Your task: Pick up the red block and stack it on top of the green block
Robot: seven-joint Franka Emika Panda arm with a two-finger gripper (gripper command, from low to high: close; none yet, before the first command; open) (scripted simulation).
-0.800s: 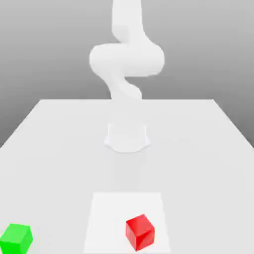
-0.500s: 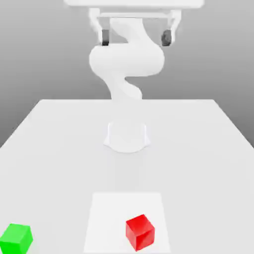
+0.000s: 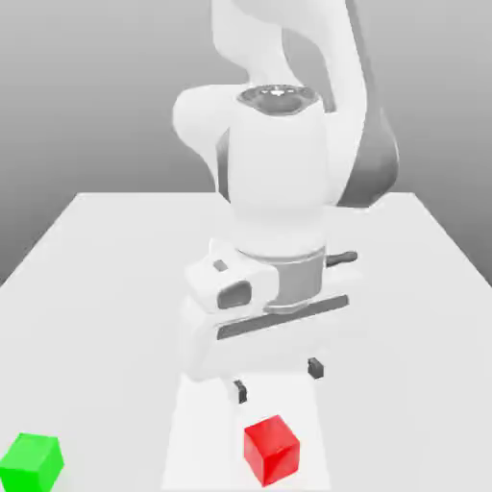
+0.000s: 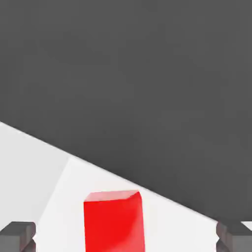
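The red block (image 3: 271,449) sits on a lighter square patch near the table's front edge. The green block (image 3: 32,462) rests at the front corner on the exterior view's left. My gripper (image 3: 278,379) hangs open just above and behind the red block, its two dark fingertips (image 3: 240,390) spread wide. In the hand view the red block (image 4: 113,221) lies between the two fingertips (image 4: 18,235), with nothing held.
The white table (image 3: 115,269) stretches back to the arm's round base. The lighter square patch (image 3: 202,432) marks the front middle. The arm's body looms over the table's centre.
The hand has dropped from the top of the exterior view down to just above the red block. Neither block has moved.
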